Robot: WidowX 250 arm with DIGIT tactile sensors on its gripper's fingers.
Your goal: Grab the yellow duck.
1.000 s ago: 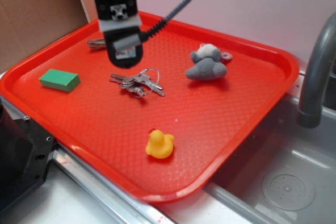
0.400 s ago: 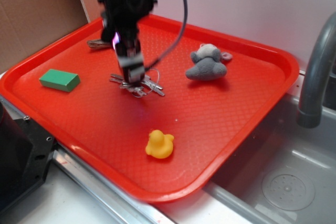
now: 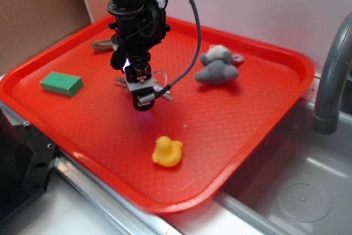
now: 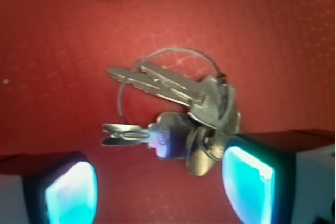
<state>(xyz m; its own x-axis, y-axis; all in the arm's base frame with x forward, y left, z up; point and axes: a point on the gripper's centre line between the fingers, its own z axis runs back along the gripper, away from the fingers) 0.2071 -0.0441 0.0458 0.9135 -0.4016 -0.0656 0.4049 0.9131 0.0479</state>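
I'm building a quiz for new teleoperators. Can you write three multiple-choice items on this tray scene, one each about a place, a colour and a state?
1. Where is the small glossy yellow rubber duck?
A. near the front edge of the red plastic tray
B. in the sink
C. beside the green block

2. What colour is the plush toy?
A. blue
B. grey
C. white

3. How is the gripper?
A. shut on the duck
B. shut on the plush
C. open above the bunch of metal keys

Answers: 1 A, the duck sits at the tray's front. 2 B, its fabric is grey. 3 C, the wrist view shows both fingers apart with the keys between them.
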